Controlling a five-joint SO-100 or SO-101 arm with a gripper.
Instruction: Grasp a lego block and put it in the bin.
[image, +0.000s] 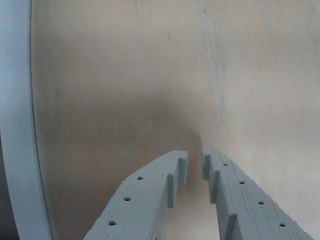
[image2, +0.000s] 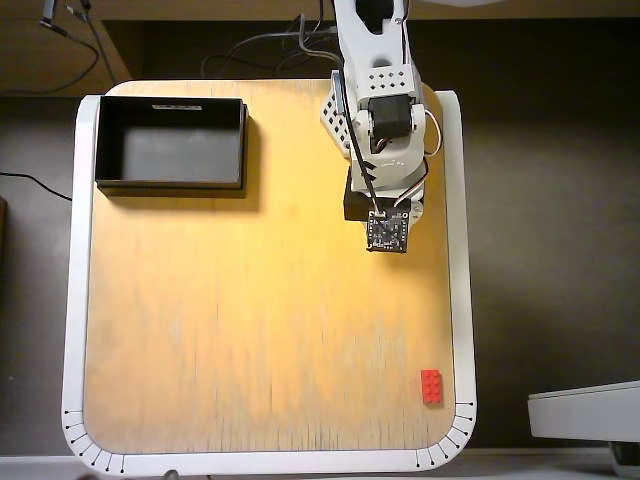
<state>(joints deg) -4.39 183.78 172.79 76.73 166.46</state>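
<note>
**A:** What do you have in front of you, biggest thing first?

**B:** You have one wooden table top (image2: 250, 300) with a white rim (image2: 74, 300), and it fills most of the overhead view. On it you count one arm (image2: 385, 110), coming in from the top edge, right of centre.

**A:** And the bin?

**B:** You see one bin (image2: 170, 181), black with a dark grey floor, in the top left corner of the table in the overhead view. Nothing shows inside it.

**A:** How many bricks?

**B:** You count one lego block (image2: 432, 386), red, lying flat near the bottom right corner of the table, just inside the white rim. It is well apart from the arm and far from the bin, diagonally across the board.

**A:** What about the claw?

**B:** In the wrist view you see the gripper (image: 195, 162) with its two grey fingers (image: 150, 190) reaching up from the bottom edge. Their tips stand close together with only a narrow gap, and nothing sits between them. Below them is bare wood, and the white rim (image: 17, 125) curves down the left side of that view. The brick does not show there
</note>
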